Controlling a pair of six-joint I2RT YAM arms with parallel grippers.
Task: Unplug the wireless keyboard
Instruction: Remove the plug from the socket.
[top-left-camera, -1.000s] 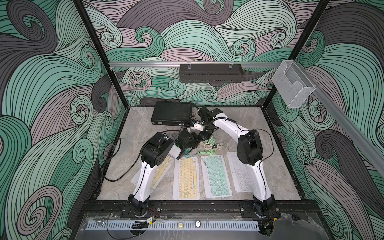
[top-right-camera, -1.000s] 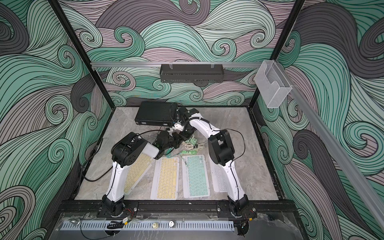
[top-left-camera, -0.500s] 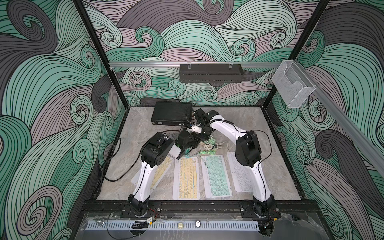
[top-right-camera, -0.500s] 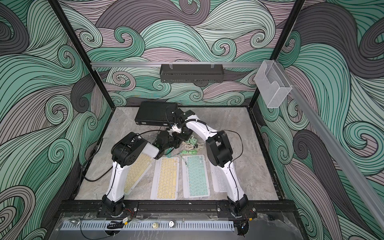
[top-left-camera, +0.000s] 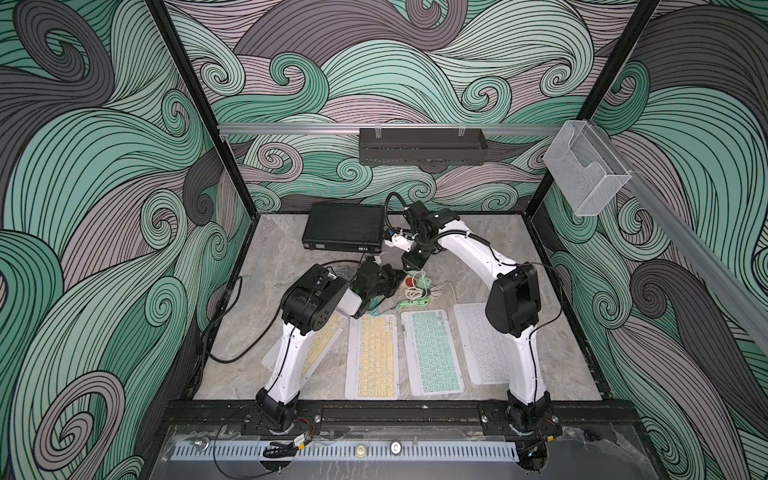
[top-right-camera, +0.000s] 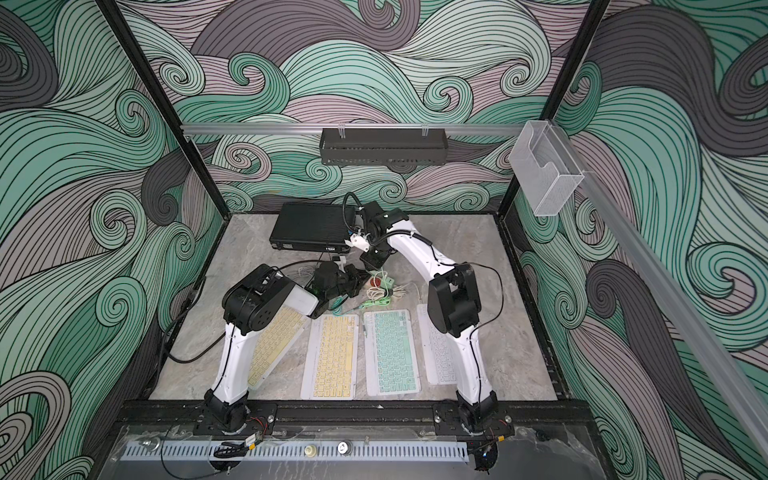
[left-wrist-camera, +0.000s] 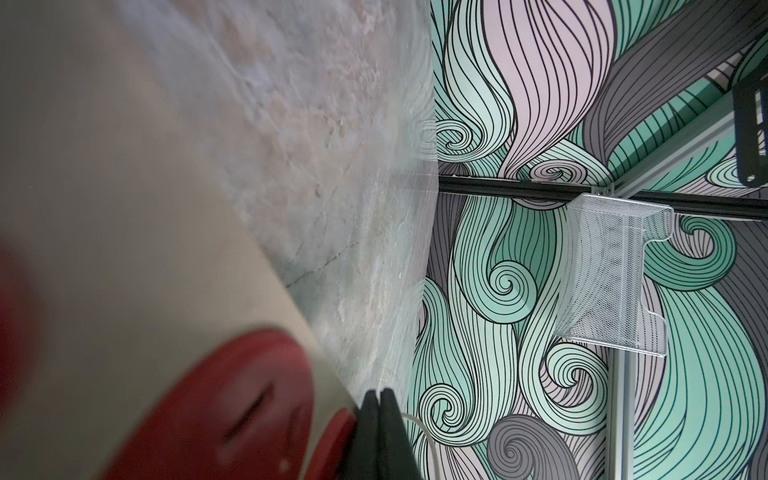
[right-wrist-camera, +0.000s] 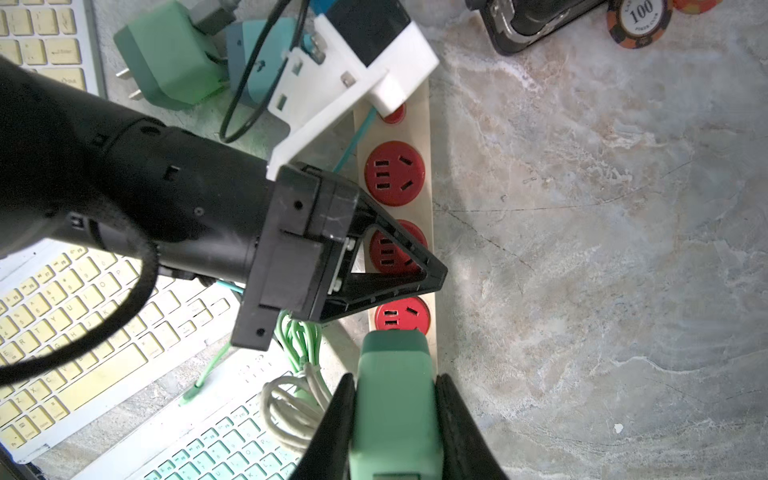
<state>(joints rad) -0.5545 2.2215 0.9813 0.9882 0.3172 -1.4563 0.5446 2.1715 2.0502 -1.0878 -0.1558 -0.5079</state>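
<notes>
Top views: teal keyboard (top-left-camera: 432, 353) lies flat in the front row; left gripper (top-left-camera: 397, 283) and right gripper (top-left-camera: 417, 272) are close together just beyond it.
Left wrist: left gripper's fingers (left-wrist-camera: 390, 428) are pressed together at the strip (left-wrist-camera: 166, 208).
Right wrist: right gripper pinches the green adapter (right-wrist-camera: 392, 419) lifted clear above the strip.

Black case (top-left-camera: 343, 226) flat by back wall (top-left-camera: 415, 83). Perforated black shelf (top-left-camera: 422, 145) on rear rail (top-left-camera: 291, 128); clear bin (top-left-camera: 584, 172) on side rail (top-left-camera: 698, 249). Poker chip (right-wrist-camera: 638, 18) near case.
</notes>
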